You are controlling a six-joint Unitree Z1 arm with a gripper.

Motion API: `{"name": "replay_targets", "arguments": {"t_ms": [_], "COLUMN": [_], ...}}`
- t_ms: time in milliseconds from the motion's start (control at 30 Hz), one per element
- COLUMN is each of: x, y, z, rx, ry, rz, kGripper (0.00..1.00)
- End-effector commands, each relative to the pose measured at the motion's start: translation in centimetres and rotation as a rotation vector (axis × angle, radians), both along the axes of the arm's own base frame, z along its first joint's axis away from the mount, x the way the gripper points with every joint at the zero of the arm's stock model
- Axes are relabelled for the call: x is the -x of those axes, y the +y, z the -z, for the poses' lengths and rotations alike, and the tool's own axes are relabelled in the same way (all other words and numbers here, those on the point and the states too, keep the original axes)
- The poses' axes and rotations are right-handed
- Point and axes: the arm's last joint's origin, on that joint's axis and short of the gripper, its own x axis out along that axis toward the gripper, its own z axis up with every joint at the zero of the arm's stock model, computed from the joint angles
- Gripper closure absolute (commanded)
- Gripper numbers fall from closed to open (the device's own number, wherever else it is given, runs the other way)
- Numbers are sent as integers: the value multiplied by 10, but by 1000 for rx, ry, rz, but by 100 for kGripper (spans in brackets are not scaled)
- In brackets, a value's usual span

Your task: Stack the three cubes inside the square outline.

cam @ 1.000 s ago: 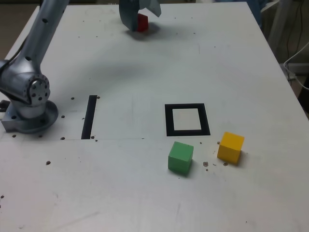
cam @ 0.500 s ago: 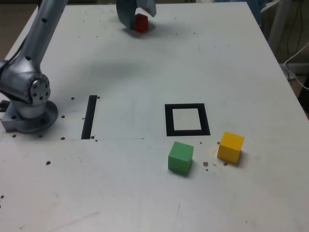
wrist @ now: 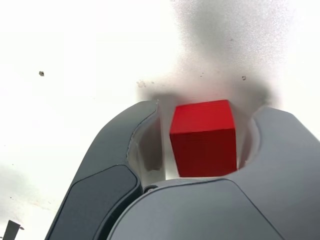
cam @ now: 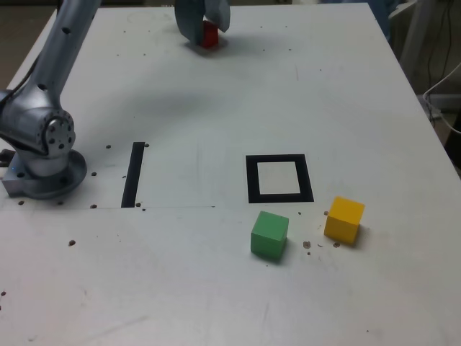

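The gripper point(cam: 205, 29) sits low over the far end of the white table point(cam: 346, 94), its two grey jaws standing on either side of the red cube point(cam: 209, 34). In the wrist view the red cube point(wrist: 203, 137) fills most of the space between the jaws: one jaw looks to be against or all but against a side face, while a thin strip of pale pad shows between the other jaw and the cube. The gripper point(wrist: 202, 145) is therefore partly closed around the cube, but whether it already clamps it cannot be told. The cube rests on the table, upright, with its shadow just beyond it.

The other task items lie well away from the gripper, toward the near part of the table. The square outline point(cam: 279, 158), a thick black frame with a pale centre, has nothing inside it. Just nearer than the outline is the green cube point(cam: 269, 234), and beside that, to the exterior view's right, the yellow cube point(cam: 343, 220); the two stand apart, neither touching the frame. A narrow black stripe point(cam: 133, 174) lies on the exterior view's left of the outline, close to the arm's round base point(cam: 45, 155). Small dark specks are scattered over the table.
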Motion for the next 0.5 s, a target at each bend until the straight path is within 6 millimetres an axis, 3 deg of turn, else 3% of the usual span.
{"name": "replay_targets", "arguments": {"t_ms": [0,133,467], "x": [2,2,-2], "y": [-1,-2,-4], "z": [-3,-4,-7], "rx": [2,8,-1], "ry": [1,-1,-8], "rz": [2,10,63], "kGripper": [46,48,70]}}
